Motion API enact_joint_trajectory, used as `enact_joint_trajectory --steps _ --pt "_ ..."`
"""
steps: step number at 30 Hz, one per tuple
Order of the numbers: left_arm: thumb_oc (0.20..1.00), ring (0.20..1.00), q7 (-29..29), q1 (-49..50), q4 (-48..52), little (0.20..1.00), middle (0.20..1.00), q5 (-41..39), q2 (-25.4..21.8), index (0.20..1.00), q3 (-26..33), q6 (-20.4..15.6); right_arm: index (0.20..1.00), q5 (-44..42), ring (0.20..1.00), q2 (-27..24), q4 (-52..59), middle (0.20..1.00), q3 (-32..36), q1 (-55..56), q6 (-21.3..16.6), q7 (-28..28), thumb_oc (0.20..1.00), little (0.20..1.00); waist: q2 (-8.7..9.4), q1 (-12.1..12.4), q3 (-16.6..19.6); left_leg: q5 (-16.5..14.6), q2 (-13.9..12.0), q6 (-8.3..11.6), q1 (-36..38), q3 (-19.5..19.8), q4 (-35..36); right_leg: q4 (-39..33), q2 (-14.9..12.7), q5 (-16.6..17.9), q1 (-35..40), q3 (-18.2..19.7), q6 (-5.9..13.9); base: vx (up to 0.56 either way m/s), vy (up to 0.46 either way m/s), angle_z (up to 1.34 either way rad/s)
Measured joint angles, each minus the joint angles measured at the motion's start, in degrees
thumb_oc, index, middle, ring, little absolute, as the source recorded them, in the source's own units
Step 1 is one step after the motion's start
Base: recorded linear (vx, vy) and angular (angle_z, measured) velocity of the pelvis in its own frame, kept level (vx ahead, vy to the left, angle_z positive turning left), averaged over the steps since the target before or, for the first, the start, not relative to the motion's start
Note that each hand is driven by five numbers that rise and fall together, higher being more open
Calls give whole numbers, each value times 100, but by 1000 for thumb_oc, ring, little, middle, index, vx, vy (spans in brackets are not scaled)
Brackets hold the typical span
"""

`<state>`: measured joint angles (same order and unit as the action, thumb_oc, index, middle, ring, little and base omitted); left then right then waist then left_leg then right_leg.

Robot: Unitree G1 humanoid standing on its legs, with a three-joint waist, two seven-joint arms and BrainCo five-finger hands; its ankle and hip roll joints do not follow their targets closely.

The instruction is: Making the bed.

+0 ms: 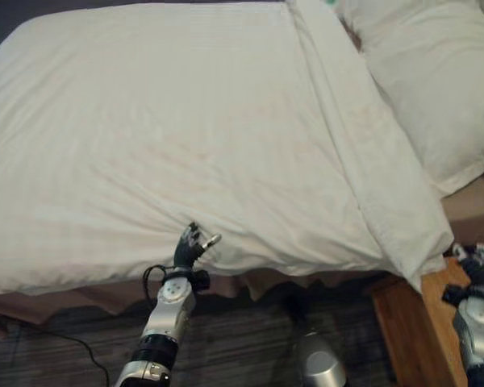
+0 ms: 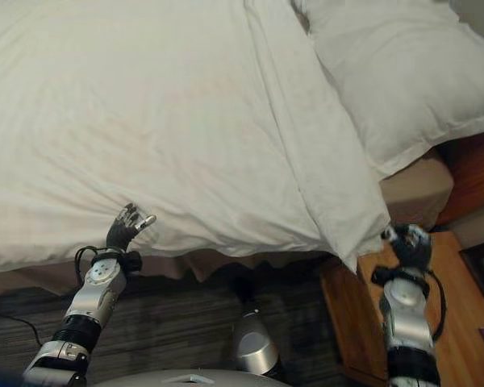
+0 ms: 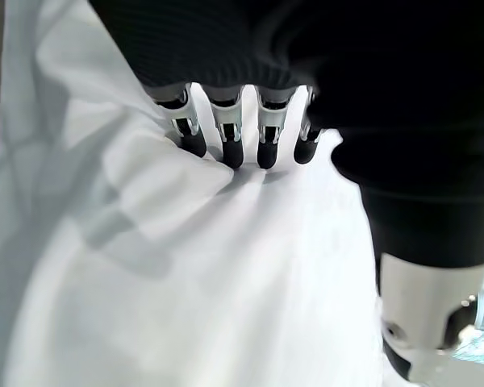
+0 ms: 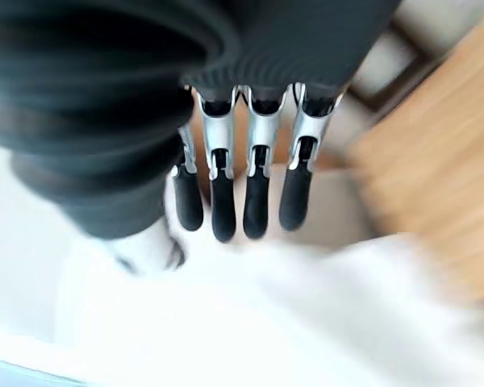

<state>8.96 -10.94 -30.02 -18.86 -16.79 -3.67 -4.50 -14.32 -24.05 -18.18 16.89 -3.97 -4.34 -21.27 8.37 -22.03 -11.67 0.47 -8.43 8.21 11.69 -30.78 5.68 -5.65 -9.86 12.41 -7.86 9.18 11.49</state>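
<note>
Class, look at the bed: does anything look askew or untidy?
Yes. The white duvet bunches into creases where the left hand meets its near edge, and its folded-over corner hangs off the bed beside the pillow.

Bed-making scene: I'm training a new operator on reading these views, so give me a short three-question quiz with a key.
1. True or false: the left hand is at the near edge of the white duvet.
2. Which lies toward the robot's right on the bed? A) a pillow B) a folded towel C) a book
3. Fill in: beside the bed, under the right hand, stands a wooden ____.

Key: 1 true, with its fingertips on the cloth. 2 A. 3 nightstand.
</note>
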Motion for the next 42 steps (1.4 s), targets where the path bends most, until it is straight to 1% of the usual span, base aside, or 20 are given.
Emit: enact_joint_trajectory --steps 1,7,9,13,18,21,22,24,25,26,27,28,30,31,32,35,38,40,41,42 --pt "1000 1000 -6 16 0 1000 1000 0 -17 1000 -12 0 200 -140 200 4 116 200 -3 -77 -39 0 200 200 35 38 54 -3 -30 11 5 -9 5 0 17 4 6 -17 -4 73 -2 4" --pt "1000 1000 -129 438 8 1000 1000 -49 -1 1000 -136 -85 200 -1358 200 110 947 200 -387 -736 -1057 205 200 200 132 222 469 -15 -123 32 13 20 2 0 85 45 43 -163 -62 56 -10 3" --pt "1000 1000 -232 634 4 1000 1000 -128 13 1000 -144 -158 200 -2090 200 397 950 200 -431 -1034 -1373 408 200 200 73 275 541 -15 -125 32 6 48 4 -2 77 9 47 -192 -63 49 -53 6" --pt "1000 1000 -326 698 -17 1000 1000 -206 84 1000 -307 -176 200 -3009 200 439 674 200 -619 -1372 -1673 593 200 200 -128 386 587 -5 -122 28 -74 141 7 -7 43 -42 21 -259 -30 32 -57 10" --pt "1000 1000 -471 668 1 1000 1000 -712 78 1000 -376 -266 200 -3599 200 335 492 200 -522 -1903 -2163 542 200 200 -509 397 517 31 -80 -2 -341 176 7 -31 0 -43 -181 -259 -30 -134 8 4" --pt "1000 1000 -470 424 3 1000 1000 -1027 107 1000 -763 -457 200 -3638 200 -346 -1 200 -370 -2655 -2411 397 200 200 -890 294 221 84 179 -79 -733 163 6 -6 -242 66 -613 -154 43 -150 78 1" --pt "1000 1000 -459 322 2 1000 1000 -1030 168 1000 -795 -558 200 -3654 200 -568 -207 200 -355 -2894 -2481 303 200 200 -1090 293 2 99 244 -102 -822 137 -4 -15 -283 111 -736 -74 53 -153 78 -12" --pt "1000 1000 -460 231 0 1000 1000 -1036 163 1000 -799 -707 200 -3802 200 -775 -574 200 -369 -3166 -2501 292 200 200 -1299 265 -179 96 288 -102 -939 78 7 -6 -315 124 -916 5 54 -119 60 -15" --pt "1000 1000 -455 198 4 1000 1000 -1047 152 1000 -770 -774 200 -3875 200 -783 -772 200 -374 -3217 -2510 297 200 200 -1484 274 -322 98 310 -104 -994 32 5 -19 -310 125 -992 29 55 -61 44 -18" --pt "1000 1000 -456 190 4 1000 1000 -1135 123 1000 -785 -846 200 -3944 200 -837 -1057 200 -403 -3270 -2547 318 200 200 -1571 276 -378 97 320 -104 -1050 -4 5 -31 -302 119 -1095 84 42 -30 70 -21" --pt "1000 1000 -456 152 4 1000 1000 -1257 91 1000 -751 -934 200 -4097 200 -858 -1568 200 -429 -3304 -2443 396 200 200 -1788 283 -507 91 350 -98 -1180 -45 7 -24 -303 122 -1258 164 44 13 65 -22" --pt "1000 1000 -456 136 4 1000 1000 -1257 86 1000 -714 -938 200 -4230 200 -777 -1802 200 -390 -3268 -2366 437 200 200 -1901 283 -551 92 351 -103 -1260 -69 7 -14 -300 133 -1355 190 39 20 55 -20" --pt "1000 1000 -417 38 -127 1000 1000 -1350 90 1000 -582 -940 200 -4424 200 -352 -1897 200 -383 -3044 -2308 701 200 200 -2148 244 -685 78 341 -87 -1310 -217 -4 -2 -231 188 -1503 303 59 40 -4 -30" --pt "1000 1000 -391 -16 -233 1000 1000 -1432 94 1000 -489 -931 200 -4424 200 -194 -1763 200 -358 -2924 -2365 826 200 200 -2176 200 -694 68 312 -76 -1308 -237 -24 -3 -202 188 -1505 312 55 54 -77 -27" --pt "1000 1000 -348 -65 -309 1000 1000 -1478 76 1000 -399 -922 200 -4444 200 -83 -1720 200 -362 -2883 -2353 877 200 200 -2166 157 -702 62 290 -70 -1283 -265 -26 -2 -175 188 -1495 318 51 25 -167 -16" --pt "1000 1000 -252 -236 -477 1000 1000 -1520 77 1000 -146 -925 200 -4474 200 337 -1664 200 -380 -2273 -2209 1167 200 200 -1921 145 -754 -37 105 9 -1247 -256 -277 -1 -49 171 -1361 309 -37 34 -123 -4" --pt "1000 1000 -248 -211 -519 1000 1000 -1613 108 1000 -96 -926 200 -4492 200 771 -2307 200 -391 -1431 -1680 1327 200 200 -1613 188 -775 -131 -111 75 -1234 -86 -565 48 63 121 -1167 159 -158 45 -83 14" --pt "1000 1000 -249 -117 -577 1000 1000 -1639 110 1000 -82 -923 200 -4504 200 1094 -2773 200 -486 -964 -1256 1411 200 200 -1392 194 -813 -442 -306 154 -1202 50 -1099 343 158 -54 -1102 153 -224 68 10 -16" --pt "1000 1000 -248 -107 -718 1000 1000 -1647 141 1000 -58 -896 200 -4460 200 1230 -2967 200 -600 -596 -983 1442 200 200 -1179 198 -814 -770 -368 236 -1088 346 -1597 456 210 -106 -937 274 -218 -67 88 -41" --pt "1000 1000 -246 -111 -797 1000 1000 -1650 170 1000 7 -866 200 -4411 200 1249 -3040 200 -606 -466 -846 1474 200 200 -1113 208 -834 -1025 -359 380 -1049 717 -2001 472 196 -112 -774 352 -207 -93 57 -44"
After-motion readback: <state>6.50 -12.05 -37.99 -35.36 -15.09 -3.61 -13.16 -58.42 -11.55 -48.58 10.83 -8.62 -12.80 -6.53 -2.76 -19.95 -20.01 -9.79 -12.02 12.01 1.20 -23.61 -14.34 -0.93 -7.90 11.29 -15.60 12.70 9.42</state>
